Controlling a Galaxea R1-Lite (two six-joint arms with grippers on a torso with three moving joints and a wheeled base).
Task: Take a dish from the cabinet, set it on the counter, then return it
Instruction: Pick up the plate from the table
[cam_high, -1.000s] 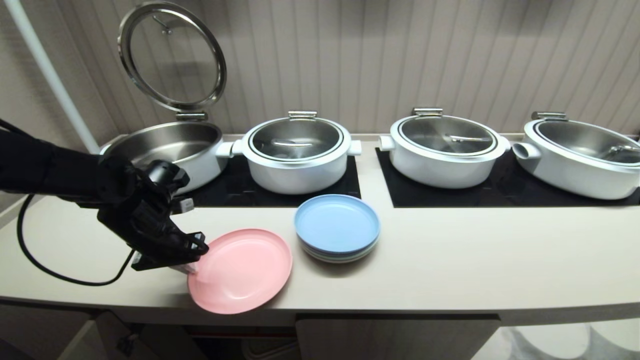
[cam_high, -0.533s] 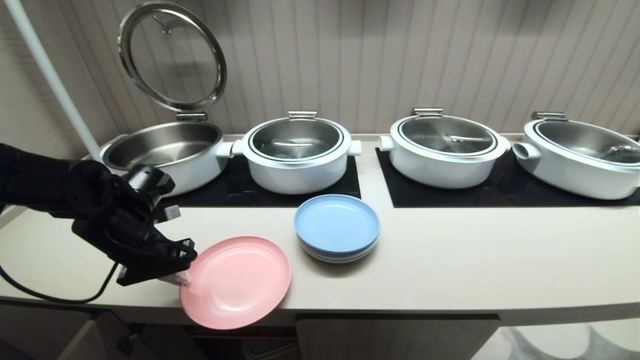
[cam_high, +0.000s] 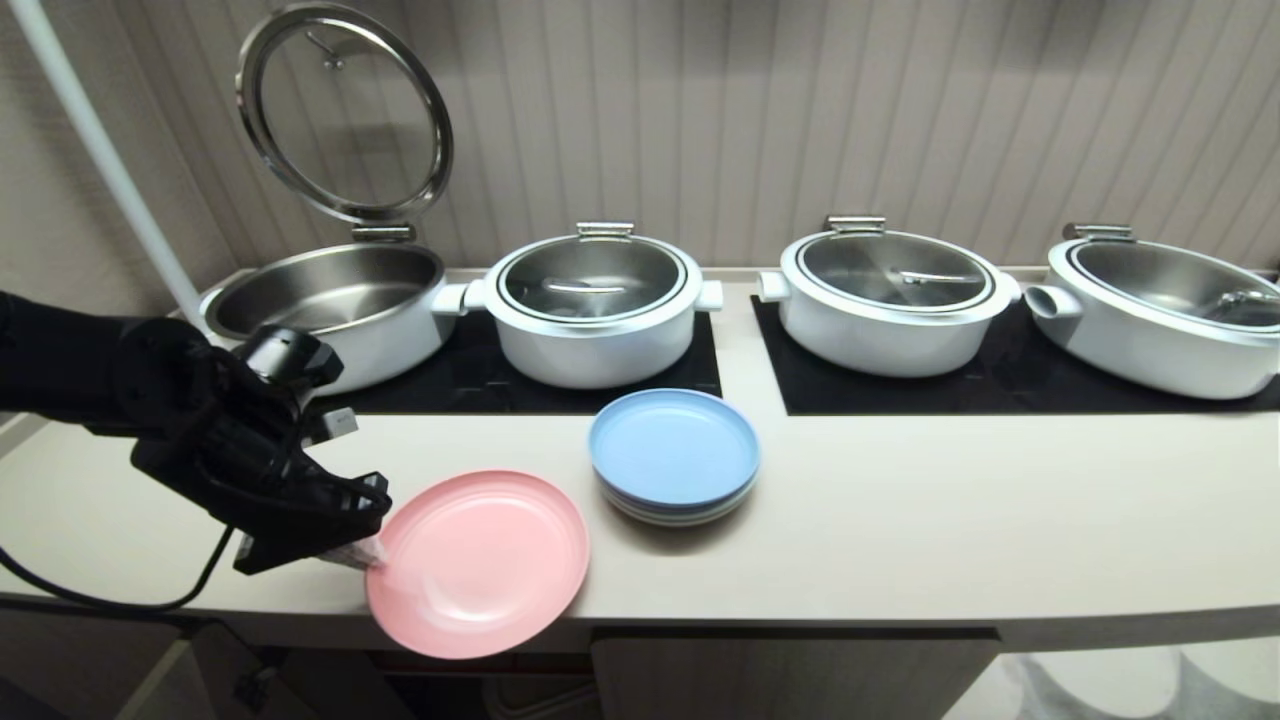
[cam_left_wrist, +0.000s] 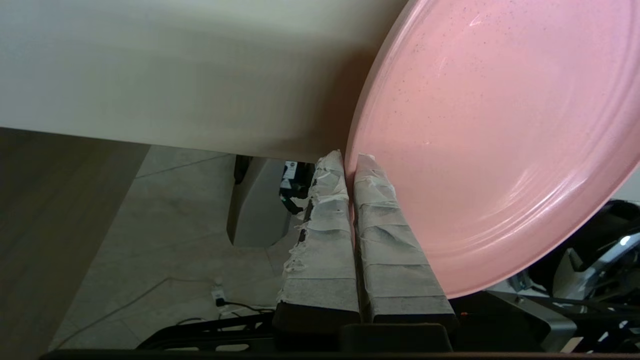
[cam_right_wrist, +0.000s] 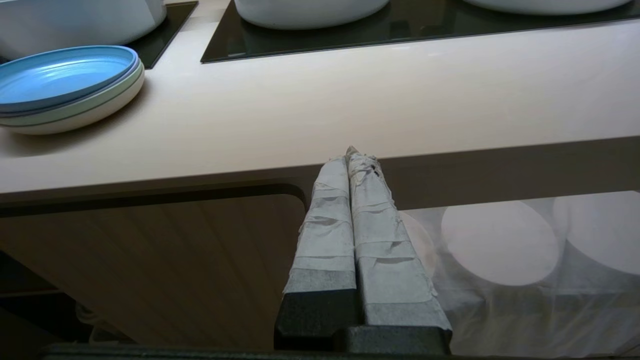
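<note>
Fluted beige wall behind, cream counter (cam_high: 900, 520) w/ two black cooktop panels in front of it.

Left gripper (cam_high: 372, 552): taped fingers (cam_left_wrist: 385, 240) pressed together on the near-left rim of the pink dish (cam_high: 478, 562), pinching it; in the wrist view almost no gap shows betw. the pads. Black arm comes in from the left over the counter edge, cable looping below it.

Dish sits at the front edge of the counter, its near part hanging out past the edge, slightly tilted. It's round, so no long axis; open face up, rim low.

Around it: blue-topped plate stack (cam_high: 674, 456) just behind-right of the dish, close but apart. Behind that, four white pots on the panels; the leftmost pot (cam_high: 335, 300) has its lid (cam_high: 343, 110) tipped up, the other three are lidded. Nothing lies betw. the gripper and the dish. Below the counter edge a cabinet door (cam_right_wrist: 165, 260) shows, closed on that side.

Vs 1 s ago: dish and gripper have shifted toward the robot and a bit left, so more of the dish overhangs the edge; since half a sec ago hardly any change. Stack and pots unchanged.

Right gripper (cam_right_wrist: 352, 155): parked low before the counter front, taped fingers closed on nothing, out of the head view.
</note>
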